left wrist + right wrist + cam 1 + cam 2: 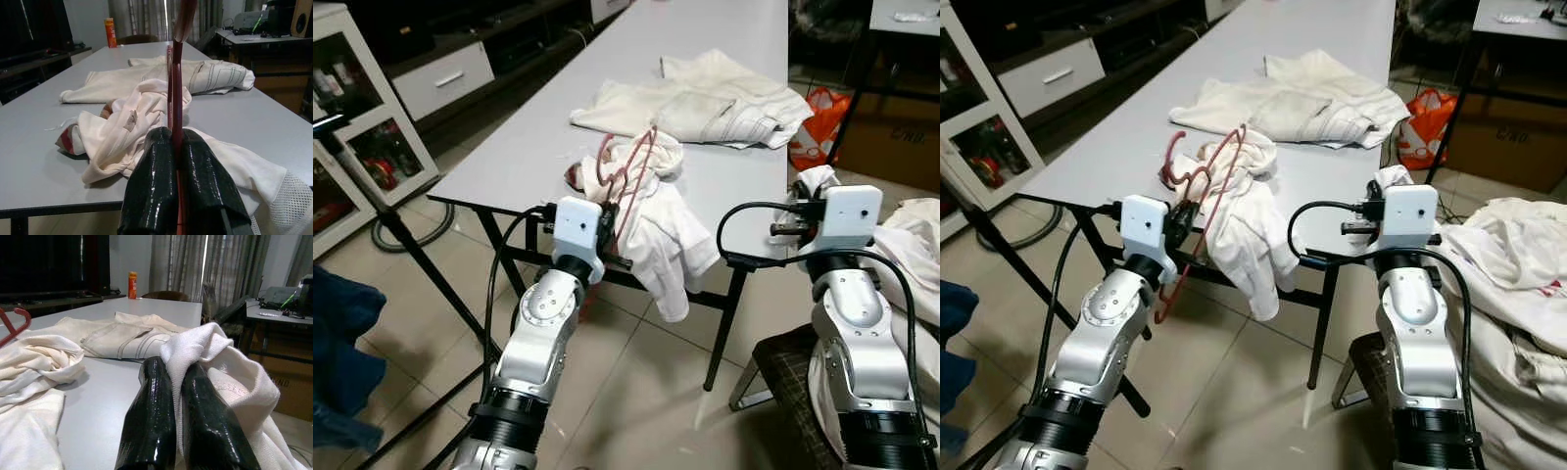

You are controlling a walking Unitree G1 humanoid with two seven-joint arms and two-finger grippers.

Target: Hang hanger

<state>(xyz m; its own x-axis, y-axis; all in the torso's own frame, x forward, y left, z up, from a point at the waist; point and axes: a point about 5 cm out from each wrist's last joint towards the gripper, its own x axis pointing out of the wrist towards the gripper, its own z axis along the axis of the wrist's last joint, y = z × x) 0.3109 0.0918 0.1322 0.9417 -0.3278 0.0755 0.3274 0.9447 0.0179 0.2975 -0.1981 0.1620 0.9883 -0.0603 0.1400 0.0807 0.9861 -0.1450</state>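
Grey tabletop (538, 137) runs ahead, both silver arms raised at its near edge. Left gripper (177, 147) is clamped on the thin red wire hanger (1203, 201), which rises straight between its fingers above a crumpled white shirt (656, 220). Right gripper (178, 382) pinches a fold of white knit cloth (220, 362), draped past its fingertips.

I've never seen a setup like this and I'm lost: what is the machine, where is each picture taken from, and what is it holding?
It is a humanoid robot with two silver arms, each ending in a pincer of two black fingers. Two pictures come from its head, looking down at a grey table. The other two look along each pincer from the wrist. The left pincer is shut on a red hanger in front of a white garment that droops over the table edge. The right pincer is shut on a piece of white cloth. Another pale garment lies flat further along the table.
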